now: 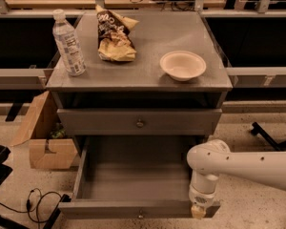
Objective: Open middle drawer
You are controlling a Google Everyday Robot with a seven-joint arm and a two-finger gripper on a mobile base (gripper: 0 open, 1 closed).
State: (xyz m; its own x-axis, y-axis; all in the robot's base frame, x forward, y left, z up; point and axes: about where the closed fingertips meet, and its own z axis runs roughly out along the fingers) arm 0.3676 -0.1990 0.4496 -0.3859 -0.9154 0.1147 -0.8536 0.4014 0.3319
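Note:
The middle drawer of the grey cabinet stands pulled far out, and its bare grey tray shows. Its small round knob is on the front edge near the bottom of the view. My gripper hangs from the white arm that reaches in from the right. It points down at the drawer's front right corner, to the right of the knob and apart from it. It holds nothing that I can see.
A closed grey drawer sits above the open one. On the cabinet top stand a water bottle, a chip bag and a white bowl. A cardboard box and cables lie on the floor at left.

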